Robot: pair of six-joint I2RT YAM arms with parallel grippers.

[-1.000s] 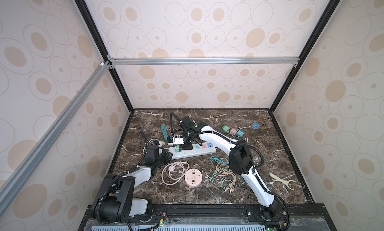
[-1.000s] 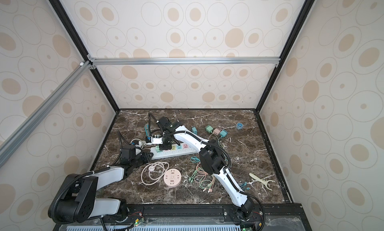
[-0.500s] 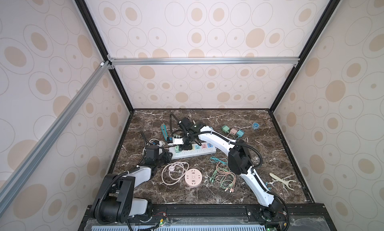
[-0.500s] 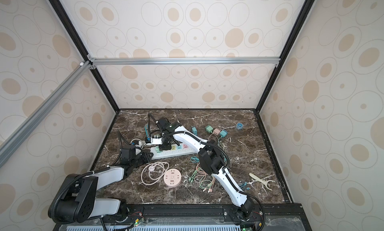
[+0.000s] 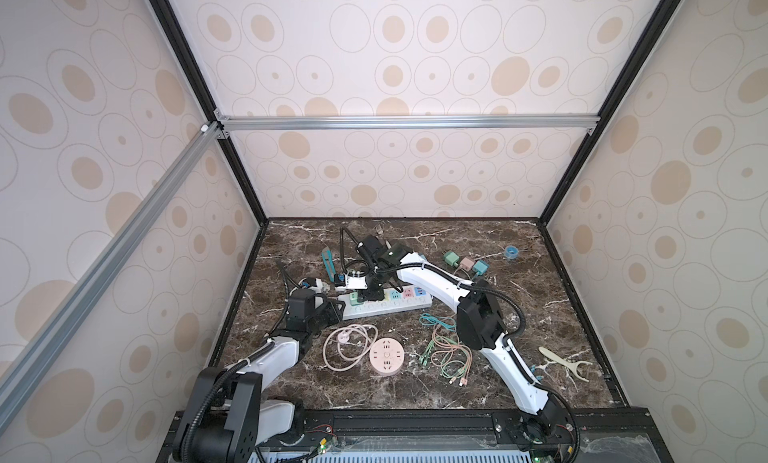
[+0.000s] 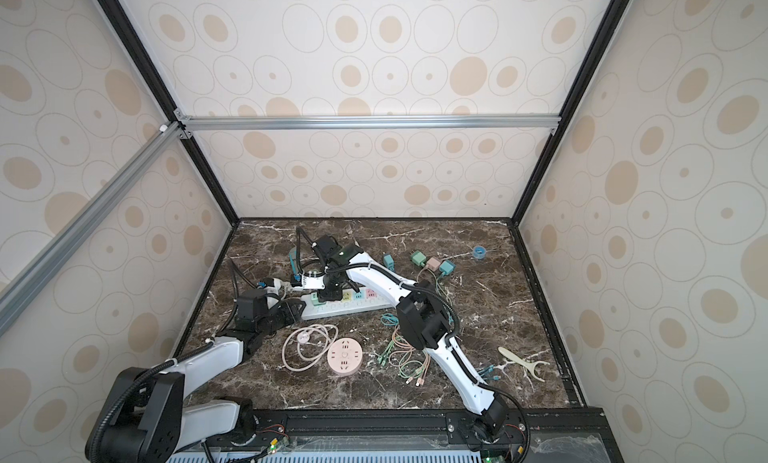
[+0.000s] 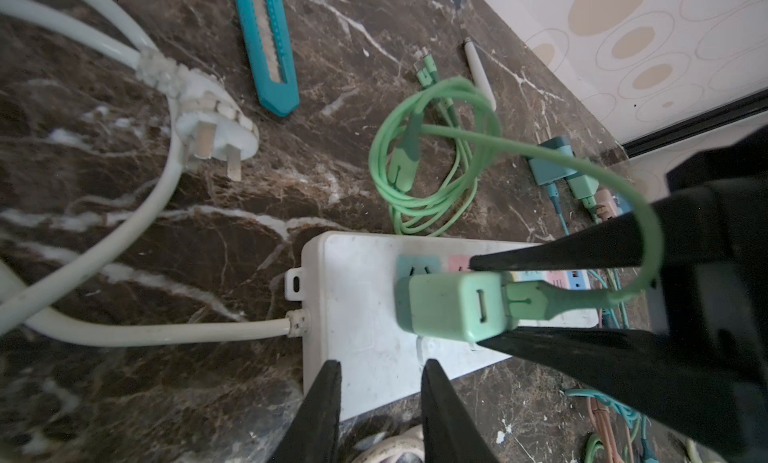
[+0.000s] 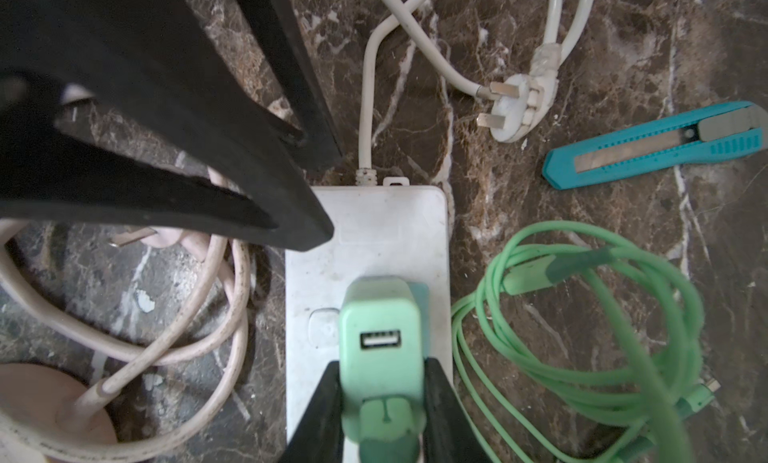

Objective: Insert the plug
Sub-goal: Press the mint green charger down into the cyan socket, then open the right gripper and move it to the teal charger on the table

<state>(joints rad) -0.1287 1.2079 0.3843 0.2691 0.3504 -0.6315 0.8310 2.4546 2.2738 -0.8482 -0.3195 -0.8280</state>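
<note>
The green plug [image 8: 380,328] is a mint USB charger with a green cable in its second port. It stands on the white power strip [image 8: 374,232] near the strip's cord end, and whether its pins are fully down is hidden. My right gripper [image 8: 382,369] is shut on the plug, one finger on each side. From the left wrist view the plug [image 7: 449,307] sits between those black fingers [image 7: 582,249]. My left gripper [image 7: 381,365] is open over the strip's near corner [image 7: 357,315], with nothing between its fingers. In both top views the two grippers [image 5: 332,309] [image 6: 330,294] meet at the strip's left end.
A teal utility knife [image 8: 656,145] and the strip's own white plug [image 8: 515,107] lie beyond the strip's cord end. A coiled green cable [image 8: 582,315] lies beside it. On the other side lie a pink cable [image 8: 166,315], a round pink socket [image 5: 386,355] and loose cables [image 5: 444,353].
My left gripper's jaws have spread a little. The right gripper has stayed shut on the plug and its arm has hardly moved, while the left arm has drawn back and its gripper has risen a little.
</note>
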